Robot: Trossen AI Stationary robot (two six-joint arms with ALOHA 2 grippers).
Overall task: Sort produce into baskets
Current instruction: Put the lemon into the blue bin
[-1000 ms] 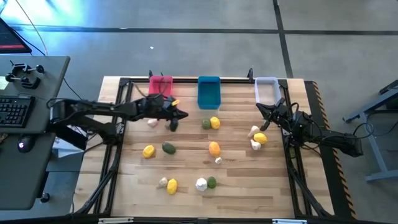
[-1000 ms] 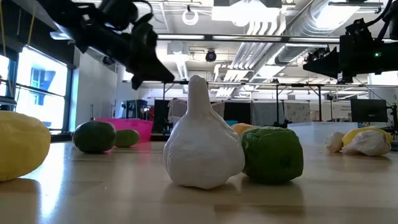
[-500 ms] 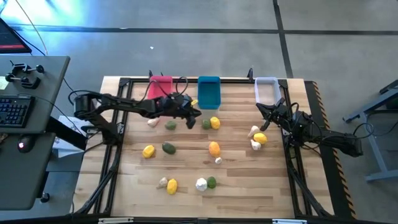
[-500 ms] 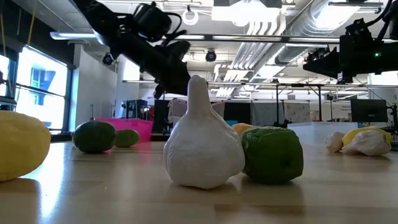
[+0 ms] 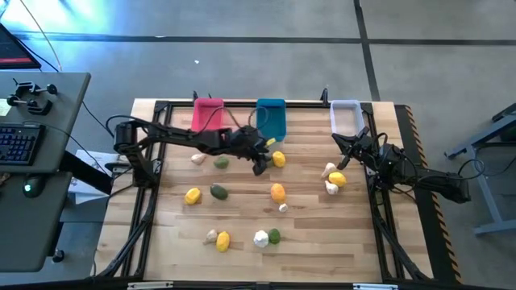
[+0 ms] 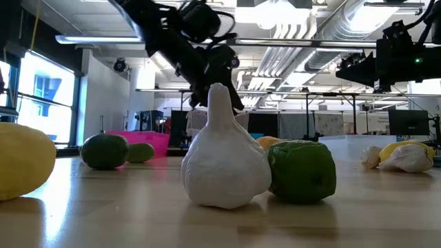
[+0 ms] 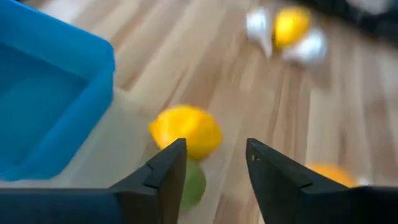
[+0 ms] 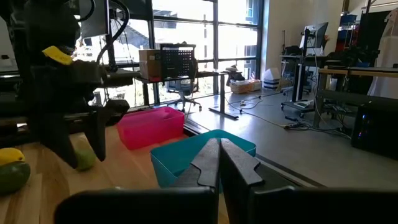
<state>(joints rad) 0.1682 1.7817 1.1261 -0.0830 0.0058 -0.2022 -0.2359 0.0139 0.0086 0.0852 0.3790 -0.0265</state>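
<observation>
left gripper (image 7: 211, 165) jaws apart above yellow lemon (image 7: 186, 130) and green fruit (image 7: 191, 186) beside blue basket (image 5: 271, 121) | right gripper (image 8: 219, 163) shut, parked near white basket (image 5: 345, 114) | risk: crowded pair, may nudge or pinch both

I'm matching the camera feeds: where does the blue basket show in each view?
High view: blue basket at the table's far edge, middle of three.
Low view: not visible.
Left wrist view: fills the picture's left side.
Right wrist view: picture's centre.
Shared landmark: pink basket, seen in the high, low and right wrist views.
</observation>
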